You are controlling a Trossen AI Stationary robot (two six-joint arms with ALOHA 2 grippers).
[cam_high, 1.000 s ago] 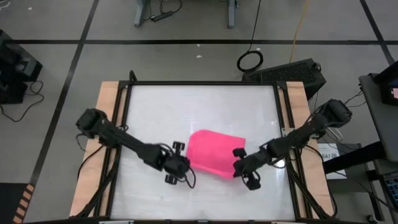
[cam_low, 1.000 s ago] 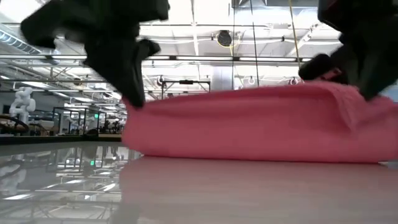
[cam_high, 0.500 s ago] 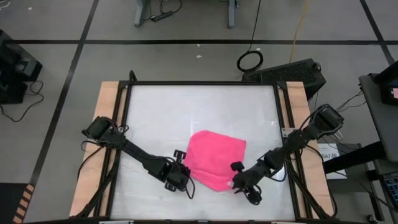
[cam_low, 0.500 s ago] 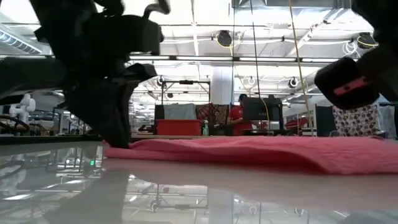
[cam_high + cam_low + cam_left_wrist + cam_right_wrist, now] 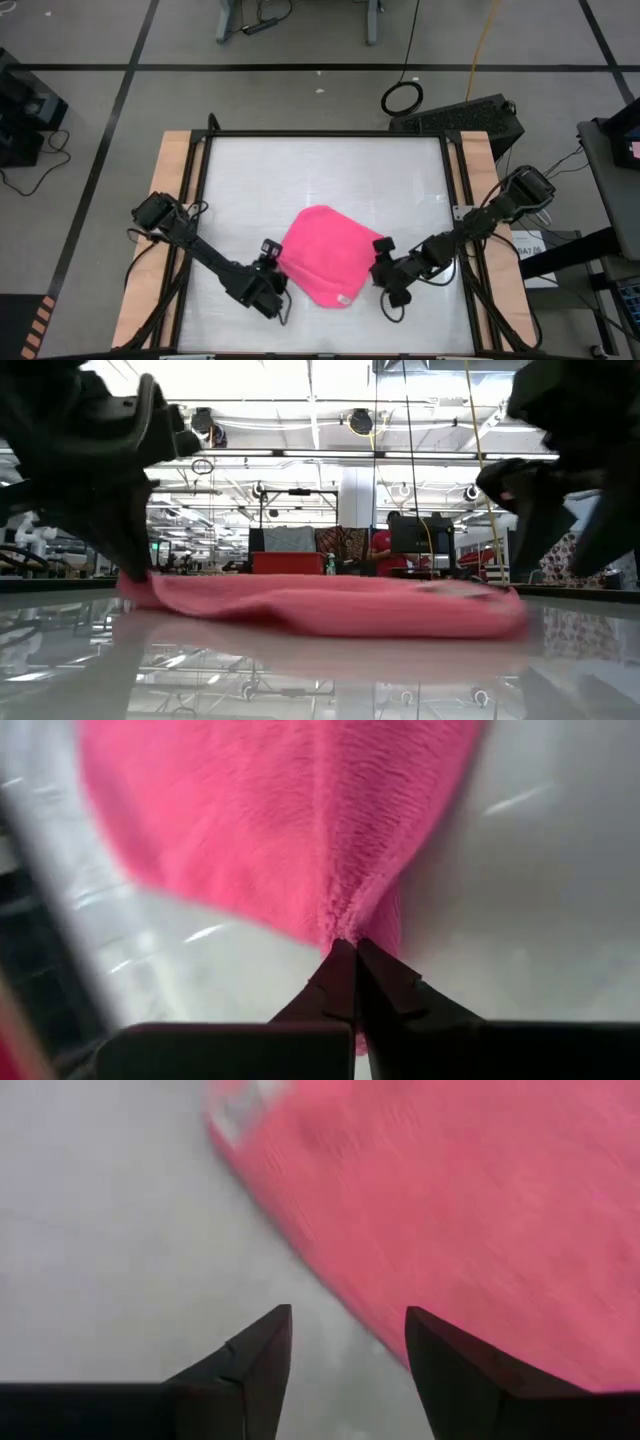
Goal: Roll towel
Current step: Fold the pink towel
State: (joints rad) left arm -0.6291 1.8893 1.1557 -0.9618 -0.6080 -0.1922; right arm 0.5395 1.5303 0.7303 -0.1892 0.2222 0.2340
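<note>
My left gripper point(image 5: 352, 952) pinched tight on the towel point(image 5: 325, 255) edge, my right gripper point(image 5: 345, 1342) spread apart, empty, just beside the towel's other side

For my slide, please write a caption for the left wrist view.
Left claw shut, pinching the edge of the bright pink soft cloth towel that lies on the glossy white table.
</note>
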